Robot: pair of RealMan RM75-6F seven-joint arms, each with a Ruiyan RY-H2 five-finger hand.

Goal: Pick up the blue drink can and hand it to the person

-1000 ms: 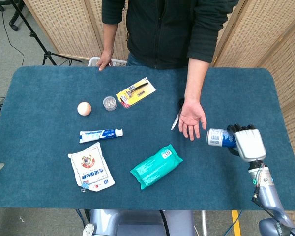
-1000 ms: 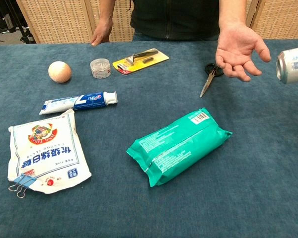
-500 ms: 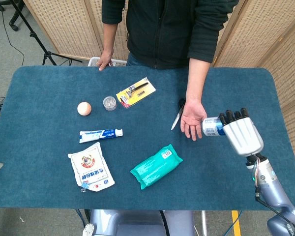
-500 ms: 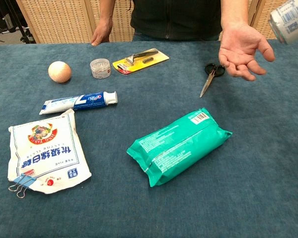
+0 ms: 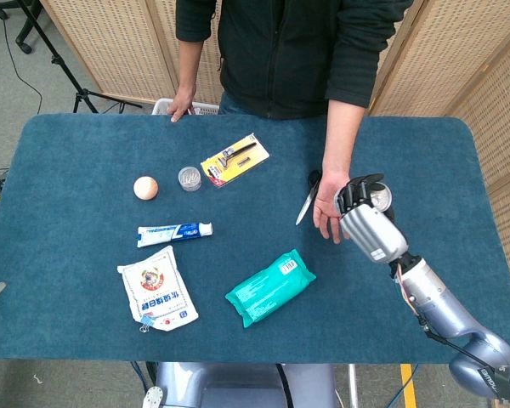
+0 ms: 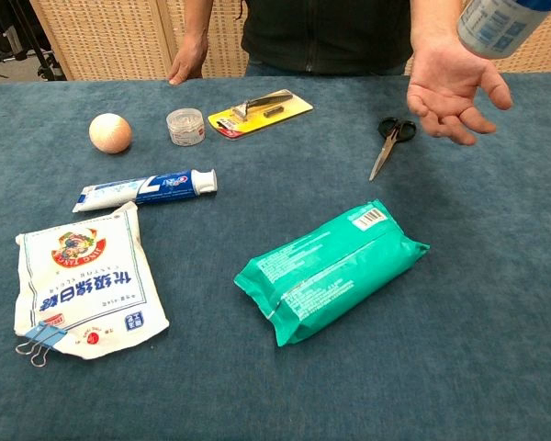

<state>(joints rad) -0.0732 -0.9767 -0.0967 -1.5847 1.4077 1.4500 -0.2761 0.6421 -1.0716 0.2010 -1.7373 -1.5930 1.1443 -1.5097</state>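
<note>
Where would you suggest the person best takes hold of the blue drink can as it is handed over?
Probably the lower body of the blue drink can, from below. The right hand grips it from the robot's side, and the chest view shows its lower part bare just above the person's open palm, which faces up.

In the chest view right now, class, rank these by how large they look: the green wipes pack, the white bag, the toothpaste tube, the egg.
1. Green wipes pack and white bag: look alike, unranked.
2. Toothpaste tube.
3. Egg, though it lies farther from the camera.
</note>
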